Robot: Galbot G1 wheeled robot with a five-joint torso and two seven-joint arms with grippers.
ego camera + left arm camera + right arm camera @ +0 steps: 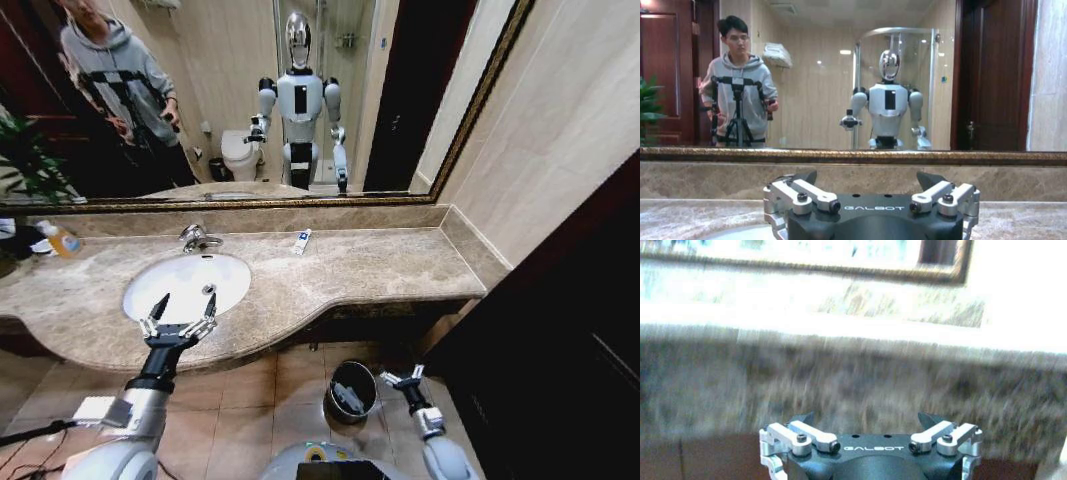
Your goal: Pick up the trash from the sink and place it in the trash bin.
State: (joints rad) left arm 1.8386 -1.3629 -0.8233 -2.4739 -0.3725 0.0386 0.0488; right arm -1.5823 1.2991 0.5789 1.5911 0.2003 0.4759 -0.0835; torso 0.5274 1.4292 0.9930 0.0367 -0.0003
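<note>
The white oval sink (170,290) sits in the beige marble countertop (380,265), with its chrome faucet (195,238) behind it. Only the drain shows in the basin. My left gripper (178,318) hovers open over the basin's near rim, nothing between its fingers; in the left wrist view this gripper (867,177) faces the mirror wall. A white-blue tube (302,241) lies on the counter by the back wall, right of the faucet. The black trash bin (352,390) stands on the floor below the counter with pale items inside. My right gripper (401,377) is open just right of the bin's rim, and the same gripper (867,419) faces the counter's front edge.
An orange-liquid bottle (60,239) stands at the counter's far left beside a plant (30,160). A large framed mirror (250,100) runs along the back wall. Dark wood panelling (560,340) closes off the right side. The tiled floor (250,400) lies under the counter.
</note>
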